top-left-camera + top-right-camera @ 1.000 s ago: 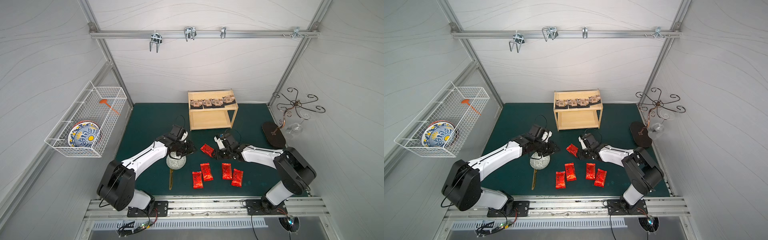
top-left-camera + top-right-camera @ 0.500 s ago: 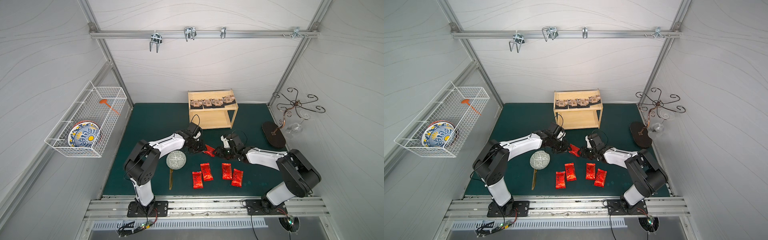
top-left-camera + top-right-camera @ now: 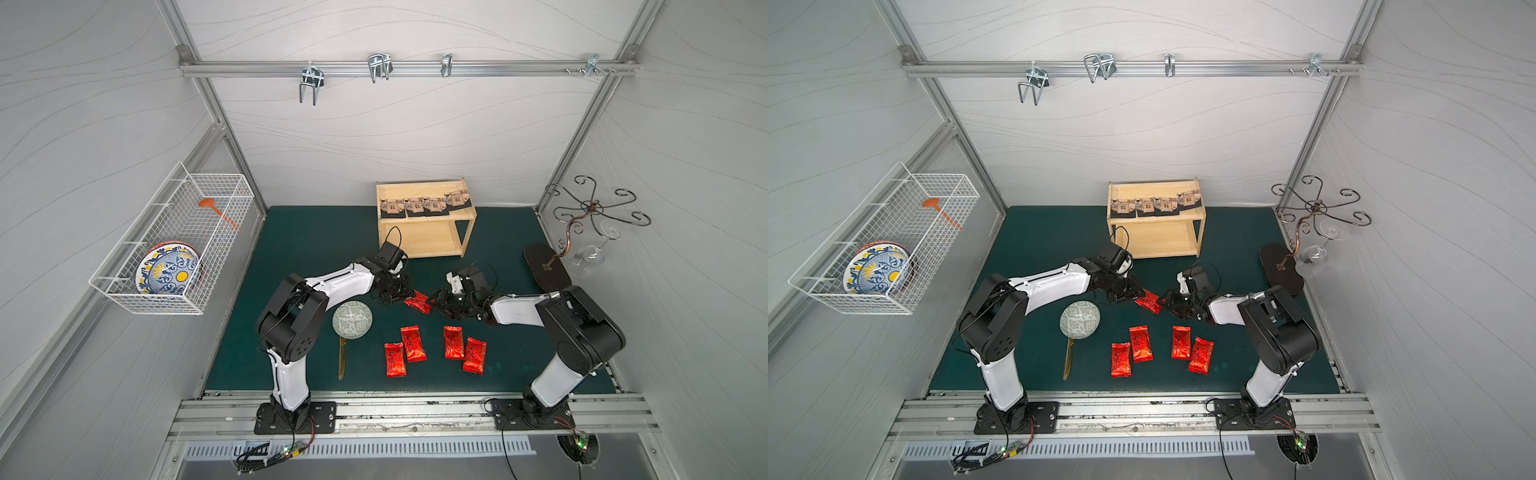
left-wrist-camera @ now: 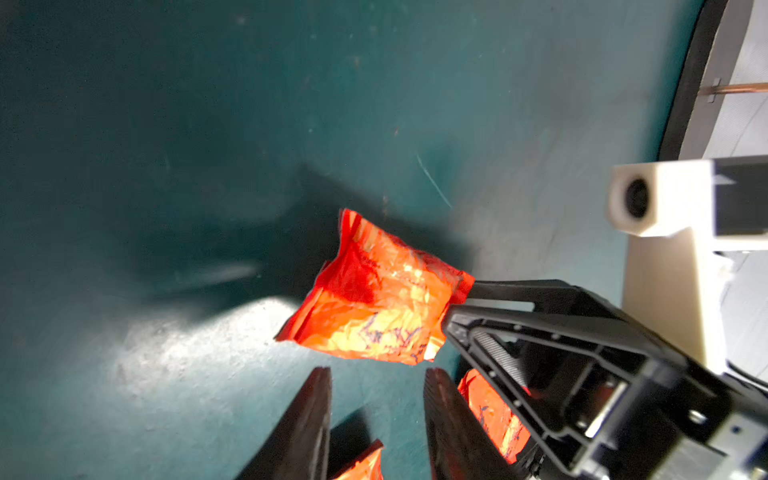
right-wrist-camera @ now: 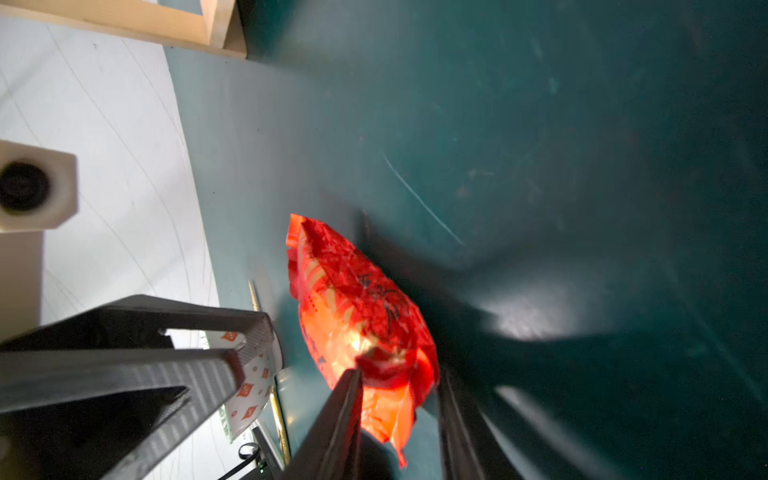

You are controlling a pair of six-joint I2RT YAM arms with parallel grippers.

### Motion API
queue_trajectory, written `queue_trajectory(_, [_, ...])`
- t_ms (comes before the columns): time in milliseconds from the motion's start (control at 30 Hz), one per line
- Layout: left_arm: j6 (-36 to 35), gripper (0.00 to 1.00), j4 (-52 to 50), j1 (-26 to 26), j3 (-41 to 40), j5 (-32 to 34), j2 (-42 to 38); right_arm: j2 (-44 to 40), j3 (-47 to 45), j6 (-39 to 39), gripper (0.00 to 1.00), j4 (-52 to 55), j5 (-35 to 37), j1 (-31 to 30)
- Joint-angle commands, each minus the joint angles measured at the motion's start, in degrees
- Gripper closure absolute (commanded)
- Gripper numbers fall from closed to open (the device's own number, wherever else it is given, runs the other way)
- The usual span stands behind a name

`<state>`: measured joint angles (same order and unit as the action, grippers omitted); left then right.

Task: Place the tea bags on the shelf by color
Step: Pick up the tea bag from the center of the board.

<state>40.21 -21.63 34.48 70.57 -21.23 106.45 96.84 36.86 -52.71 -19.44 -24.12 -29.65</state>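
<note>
Since a second ago, left pincer (image 4: 376, 409) has swung from the patterned round bowl (image 3: 352, 320) to the shiny red foil sachet (image 4: 376, 297); its fingers stand apart. Right pincer (image 5: 399, 409) clamps that sachet above the green worktop (image 3: 316, 245).

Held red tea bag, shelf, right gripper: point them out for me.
held red tea bag (image 4: 374, 299), left wrist view, crumpled middle.
shelf (image 3: 426, 223), a top view, top tray's front edge.
right gripper (image 5: 399, 390), right wrist view, between fingertips.
</note>
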Motion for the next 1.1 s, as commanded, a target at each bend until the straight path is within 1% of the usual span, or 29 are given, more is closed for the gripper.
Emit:
queue_trajectory(0, [-0.31, 0.58, -0.2, -0.54, 3.39, 0.77, 0.6, 1.61, -0.83, -2.09, 0.71, -4.94, -2.67, 0.81])
queue_trajectory(200, [-0.47, 0.59, -0.76, -0.72, 4.25, 1.1, 4.59, 2.7, -1.0, -3.09, 0.81, -7.49, -3.99, 1.08])
queue_trajectory(367, [-0.57, 0.59, -0.96, -0.97, 3.8, 1.55, 5.07, 2.9, -1.73, -3.78, 0.89, -8.9, -4.53, 1.08])
queue_trajectory(533, [-0.57, 0.6, -0.97, -1.19, 3.03, 1.72, 4.83, 3.61, -1.75, -4.16, 1.0, -9.92, -5.32, 1.08])
queue_trajectory(633, [-0.64, 0.6, -1.46, -2.1, 2.66, 1.63, 2.59, 3.48, -1.78, -4.28, 1.0, -9.42, -5.29, 1.08])
queue_trajectory(733, [-1.13, 0.6, -2.76, -4.38, 1.12, 1.87, -3.57, 1.62, -2.23, -5.49, 1.0, -8.95, -4.19, 1.17])
queue_trajectory(833, [-2.84, 0.59, -5.5, -7.45, -1.48, 3.69, -11.9, -1.84, -2.8, -7.87, 1.0, -8.71, -0.72, 1.01])
queue_trajectory(867, [-3.31, 0.59, -6.57, -8.65, -2.6, 4.3, -14.62, -3.28, -2.97, -8.96, 1.0, -8.64, 1.56, 0.56])
queue_trajectory(933, [-3.98, 0.59, -7.93, -10.89, -4.9, 4.44, -19.27, -5.81, -2.48, -11.06, 1.0, -7.77, 7.12, -1.21])
queue_trajectory(1000, [-4.77, 0.59, -8.49, -12.59, -7.23, 4.58, -23.62, -7.67, -1.16, -13.26, 1.0, -6.46, 15.56, -4.24])
queue_trajectory(1067, [-5.62, 0.58, -9.07, -13.14, -9.28, 5.08, -26.72, -7.94, 0.45, -15.7, 1.0, -6.3, 23.34, -7.17])
